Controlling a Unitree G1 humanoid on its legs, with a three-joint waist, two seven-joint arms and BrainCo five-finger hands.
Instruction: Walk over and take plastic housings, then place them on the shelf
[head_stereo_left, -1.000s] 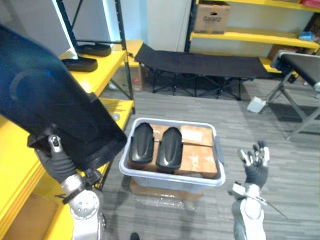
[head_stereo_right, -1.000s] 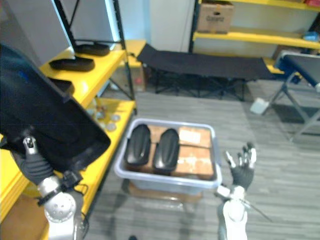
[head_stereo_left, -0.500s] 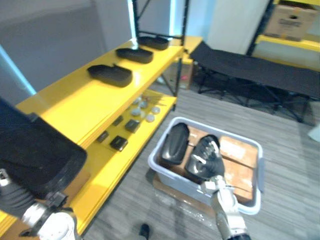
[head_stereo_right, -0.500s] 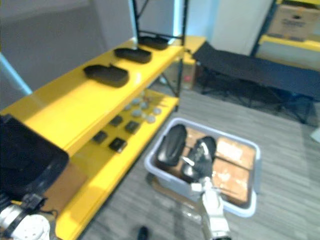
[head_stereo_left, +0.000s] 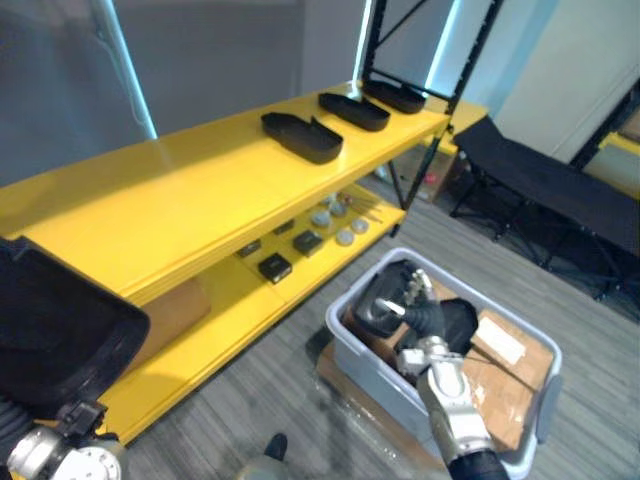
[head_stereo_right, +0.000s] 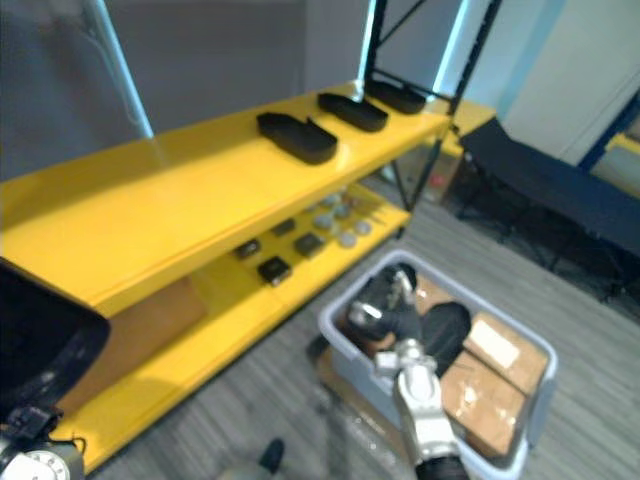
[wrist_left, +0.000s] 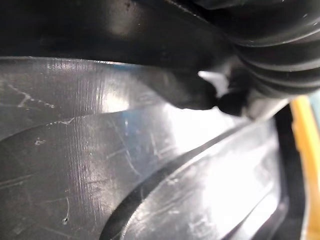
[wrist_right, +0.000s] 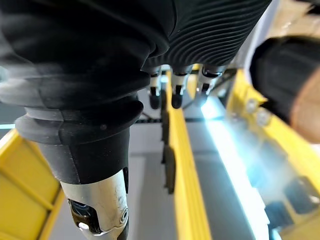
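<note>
- one big black plastic housing (head_stereo_left: 60, 330) is right up close on the robot's left side, carried by the left hand (wrist_left: 280, 52). the housing hides that hand's fingers, so it can't be told how they grip.
- this looks like the carry step: a housing is picked up but not yet on the shelf. the next move likely calls for a lift up and over the shelf edge, then a flat set-down with nothing bumped.
- right hand (head_stereo_left: 418, 318) hangs over the bin with its fingers straight and loose. it holds nothing.
- grey bin (head_stereo_left: 345, 350) sits on the floor near the shelf. inside are two more black housings, one (head_stereo_left: 368, 310) partly behind the right hand and one (head_stereo_left: 462, 322) next to it.
- brown cardboard boxes (head_stereo_left: 500, 385) fill the rest of the bin, beside the two housings.
- low board (head_stereo_left: 240, 305) of the yellow shelf is a bit farther off. it has small dark blocks (head_stereo_left: 273, 266) and small round bits (head_stereo_left: 338, 222) on it, and a brown box (head_stereo_left: 175, 315) at the near end.
- top board (head_stereo_left: 170, 200) of the shelf is bare at the near end, so there looks to be lots of room for the carried housing.
- three black housings (head_stereo_left: 300, 137) lie in a row at the far end of the top board, each apart from the next.
- black folding cot (head_stereo_left: 540, 185) stands far off, past the bin.
</note>
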